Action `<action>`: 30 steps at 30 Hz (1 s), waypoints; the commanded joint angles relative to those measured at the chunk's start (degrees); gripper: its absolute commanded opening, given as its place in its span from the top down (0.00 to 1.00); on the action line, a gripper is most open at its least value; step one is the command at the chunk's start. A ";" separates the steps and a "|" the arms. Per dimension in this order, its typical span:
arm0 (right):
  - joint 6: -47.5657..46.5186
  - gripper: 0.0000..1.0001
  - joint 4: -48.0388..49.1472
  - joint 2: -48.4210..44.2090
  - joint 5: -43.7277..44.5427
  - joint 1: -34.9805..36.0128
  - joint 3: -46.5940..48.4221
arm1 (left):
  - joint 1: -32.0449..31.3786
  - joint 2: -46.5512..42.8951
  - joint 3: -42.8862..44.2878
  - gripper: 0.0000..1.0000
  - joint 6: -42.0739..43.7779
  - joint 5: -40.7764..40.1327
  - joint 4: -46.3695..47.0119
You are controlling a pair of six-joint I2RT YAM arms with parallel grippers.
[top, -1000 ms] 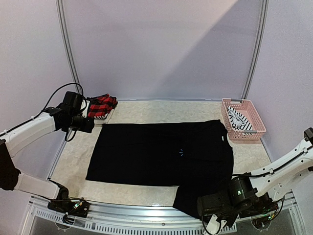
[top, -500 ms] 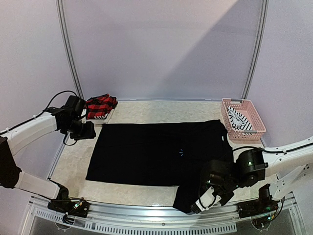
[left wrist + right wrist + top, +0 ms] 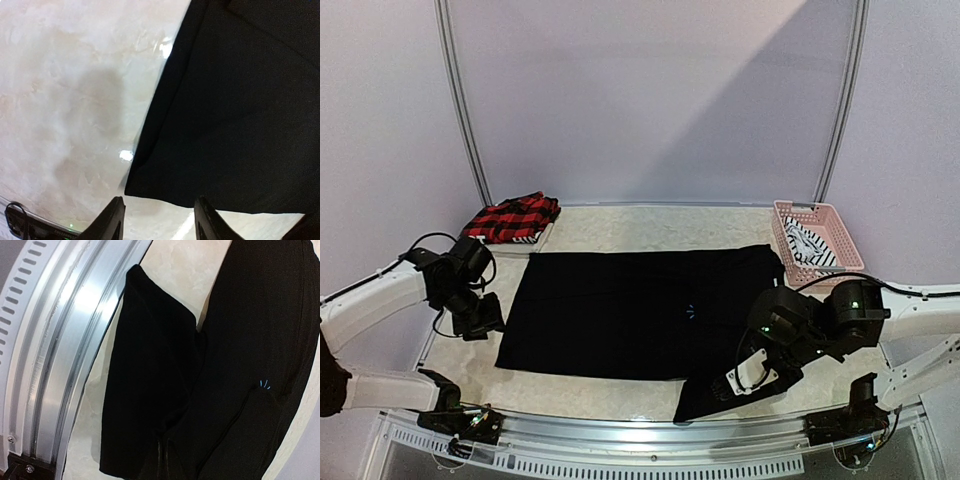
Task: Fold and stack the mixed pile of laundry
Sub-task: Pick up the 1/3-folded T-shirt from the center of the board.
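Observation:
A large black T-shirt (image 3: 640, 310) lies spread flat across the table. My right gripper (image 3: 747, 372) is shut on its near right sleeve; in the right wrist view the gripper (image 3: 170, 457) has its fingers pressed together in the black cloth (image 3: 150, 390), which trails toward the rail. My left gripper (image 3: 485, 318) hovers by the shirt's left hem corner (image 3: 137, 187). It is open (image 3: 160, 222) with nothing between its fingers. A red-and-black plaid piece (image 3: 510, 216) rests at the back left. A striped tank top (image 3: 810, 246) lies in the basket.
A pink perforated basket (image 3: 842, 240) stands at the back right. The metal rail (image 3: 75, 340) runs along the table's near edge, right beside the held sleeve. Bare marble tabletop (image 3: 65, 100) shows left of the shirt.
My right gripper shut on the sleeve at the near edge and moved inward and up with it. My left arm swung from the plaid piece toward the shirt's near left corner.

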 commanded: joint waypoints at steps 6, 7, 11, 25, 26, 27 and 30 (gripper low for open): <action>0.58 1.00 -1.34 -2.21 -0.86 -0.39 2.38 | -4.64 7.35 -10.53 0.51 -8.17 0.50 6.27; 0.61 1.00 -1.31 -2.34 -0.72 -0.35 2.19 | -4.72 7.23 -12.12 0.51 -8.88 0.52 7.73; 0.59 1.00 -1.42 -2.84 -0.56 -0.33 1.52 | -4.71 5.74 -15.33 0.56 -9.93 -1.47 10.10; 0.71 1.00 -1.00 -2.15 0.79 -0.46 1.36 | -4.78 4.46 -12.90 0.92 -6.01 -4.83 12.86; 0.71 1.00 -0.85 -2.27 1.16 -0.75 1.34 | -4.82 4.24 -12.14 0.99 -5.87 -4.71 12.34; 0.63 1.00 -0.72 -2.44 1.52 -1.25 1.38 | -4.96 3.63 -11.35 1.00 -5.81 -4.81 11.56; 0.62 1.00 -0.33 -3.62 2.15 -4.09 2.39 | -5.55 0.59 -7.26 1.00 -5.36 -6.57 7.98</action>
